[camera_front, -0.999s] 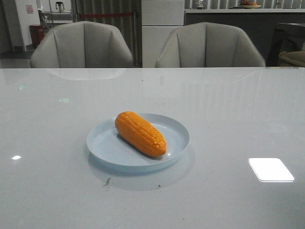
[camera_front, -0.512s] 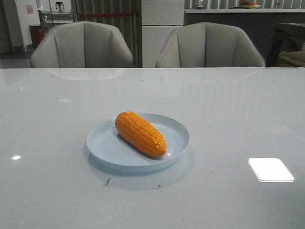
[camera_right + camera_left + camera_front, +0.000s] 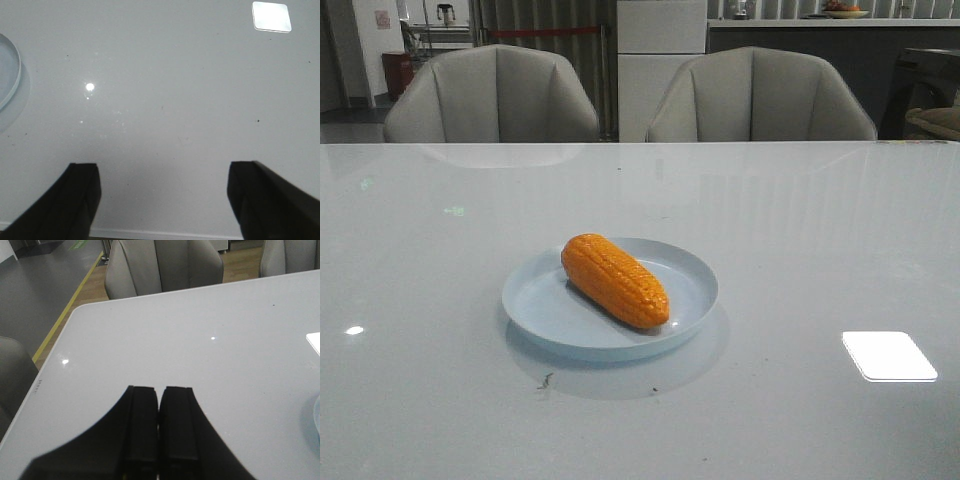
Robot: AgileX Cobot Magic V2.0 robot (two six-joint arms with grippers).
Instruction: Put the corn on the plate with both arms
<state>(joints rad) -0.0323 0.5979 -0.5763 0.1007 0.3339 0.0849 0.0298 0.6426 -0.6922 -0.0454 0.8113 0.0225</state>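
The orange corn [image 3: 615, 280] lies on its side on the pale blue plate [image 3: 690, 270] in the middle of the table in the front view. Neither arm shows in the front view. My left gripper [image 3: 159, 390] is shut and empty over bare table, with a sliver of the plate's rim [image 3: 316, 415] at the frame's edge. My right gripper [image 3: 164, 167] is wide open and empty above the table's near edge, with part of the plate's rim [image 3: 12, 75] off to one side.
Two grey chairs [image 3: 495, 95] [image 3: 758, 98] stand behind the glossy white table [image 3: 840, 230]. A bright reflection of a ceiling light [image 3: 888, 355] lies on the table at the right. The table's left corner and another chair show in the left wrist view.
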